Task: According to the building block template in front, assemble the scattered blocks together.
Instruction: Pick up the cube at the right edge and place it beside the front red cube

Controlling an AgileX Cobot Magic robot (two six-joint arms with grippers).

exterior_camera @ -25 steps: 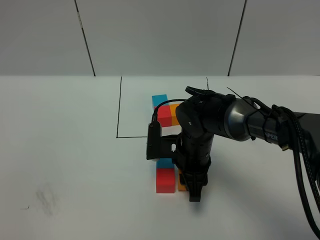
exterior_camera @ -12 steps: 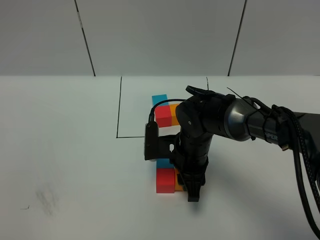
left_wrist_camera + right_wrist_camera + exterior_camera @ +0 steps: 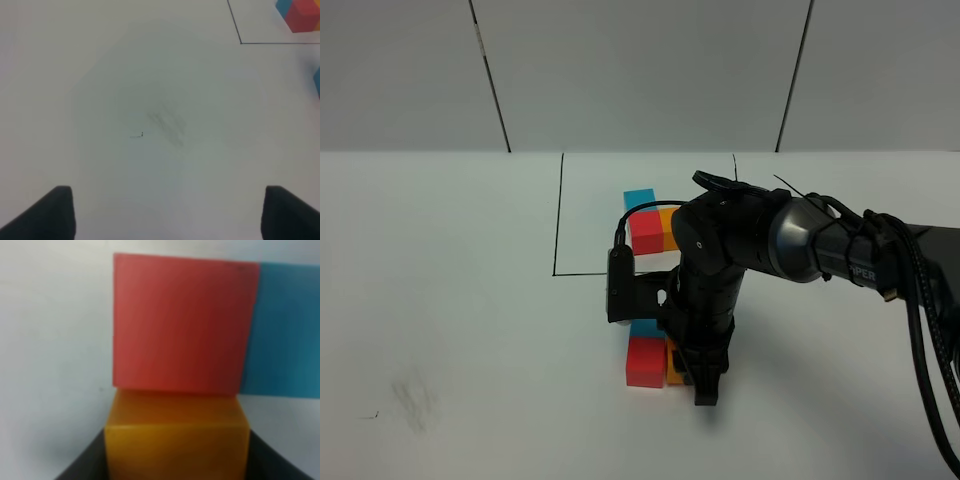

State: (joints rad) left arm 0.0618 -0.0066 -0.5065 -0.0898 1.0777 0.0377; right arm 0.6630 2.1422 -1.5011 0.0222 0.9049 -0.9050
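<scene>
- Right gripper (image 3: 704, 385) is closed on the orange cube (image 3: 176, 437), which touches the red cube (image 3: 182, 322); the blue cube (image 3: 282, 330) adjoins the red.
- Left fingers (image 3: 57, 212) are spread wide over bare counter (image 3: 150, 100).
- Template (image 3: 650, 225) sits in the frame behind.

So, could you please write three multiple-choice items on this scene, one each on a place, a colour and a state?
1. Where does the building block template lie?
A. inside the drawn black rectangle
B. on the grey smudge
C. under the left pincer

2. Which loose block does the right pincer grip?
A. blue
B. orange
C. red

3. How is the left pincer?
A. shut on a cube
B. shut, empty
C. open, empty

Key: 1 A, the lines frame it. 2 B, the orange block sits between its fingers. 3 C, fingers wide apart over bare table.
</scene>
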